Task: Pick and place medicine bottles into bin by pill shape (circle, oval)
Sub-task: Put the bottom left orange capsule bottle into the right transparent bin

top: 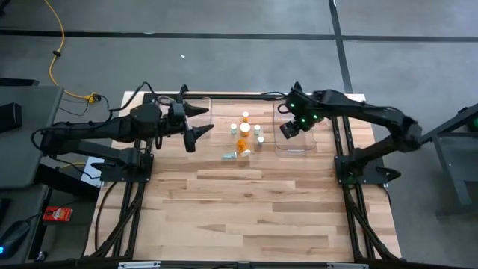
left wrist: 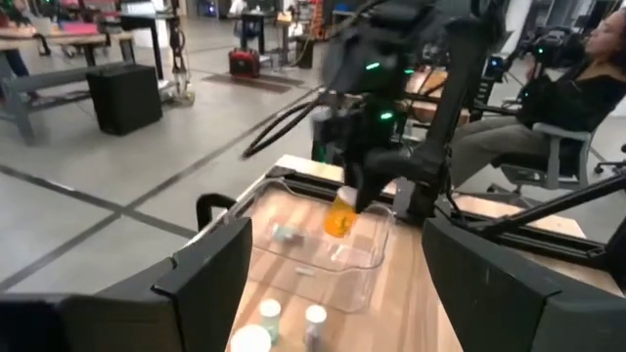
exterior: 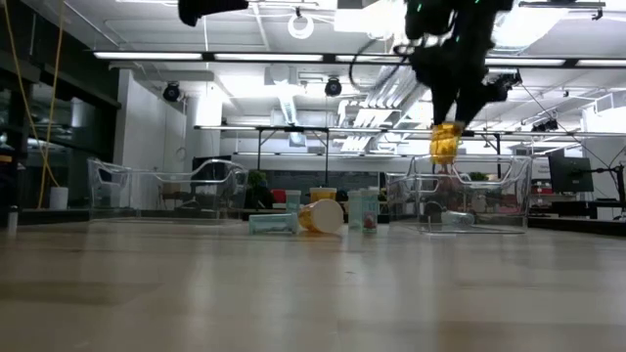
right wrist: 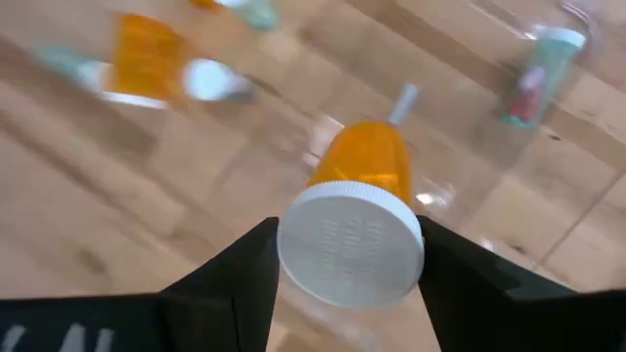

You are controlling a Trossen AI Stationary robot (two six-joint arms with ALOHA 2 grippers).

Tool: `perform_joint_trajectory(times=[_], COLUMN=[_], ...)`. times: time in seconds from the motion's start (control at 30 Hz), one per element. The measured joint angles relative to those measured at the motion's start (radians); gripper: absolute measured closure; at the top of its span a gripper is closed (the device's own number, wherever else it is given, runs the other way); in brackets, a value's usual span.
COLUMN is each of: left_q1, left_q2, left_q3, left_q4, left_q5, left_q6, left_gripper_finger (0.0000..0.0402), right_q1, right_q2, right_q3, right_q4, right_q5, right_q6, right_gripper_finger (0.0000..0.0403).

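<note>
Orange and white-capped, one medicine bottle (right wrist: 357,210) hung clamped between the fingers of the right gripper (top: 290,128), its cap toward the wrist and its body pointing down. It was held in the air above the right-hand clear bin (top: 299,146), well clear of the bin's floor in the low view. Inside that bin lay one pale bottle with a green label (right wrist: 536,76), on its side as far as could be told.

Between the two bins, on the wooden table (top: 246,209), the remaining medicine bottles (top: 245,137) stood in a loose cluster; most were upright, while an orange one (exterior: 321,216) and a pale one (exterior: 273,224) lay tipped over at the near edge of the group.

Further out, the left gripper (top: 200,119) waited with its fingers spread wide and nothing between them, hovering over the left clear bin (exterior: 166,191), just beside the cluster. Beyond the table a person sat in a chair (left wrist: 558,108).
</note>
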Motion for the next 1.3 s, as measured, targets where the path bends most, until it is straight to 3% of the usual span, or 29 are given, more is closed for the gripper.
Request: perform_joint_trajectory(times=[0.13,0.33,0.67,0.87,1.3], left_q1=[-0.016,-0.024,-0.024,-0.024,-0.024], left_q2=[0.018,0.025,0.025,0.025,0.025], left_q3=[0.0,0.0,0.0,0.0,0.0], left_q4=[0.0,0.001,0.002,0.002,0.002], left_q5=[-0.001,-0.001,-0.001,-0.001,-0.001], left_q6=[-0.002,-0.003,-0.066,-0.082,-0.082], left_gripper_finger=[0.0115,0.0115,0.0115,0.0115,0.0115], right_q1=[-0.068,-0.131,-0.222,-0.267,-0.279], right_q2=[0.099,0.238,0.446,0.505,0.515], right_q3=[0.0,0.076,0.252,0.256,0.256], right_q4=[-0.002,-0.011,-0.08,-0.067,0.004], right_q5=[0.01,0.131,0.089,-0.001,-0.004], right_q6=[-0.061,-0.134,-0.201,-0.203,-0.109], right_gripper_finger=[0.0211,0.021,0.021,0.021,0.021])
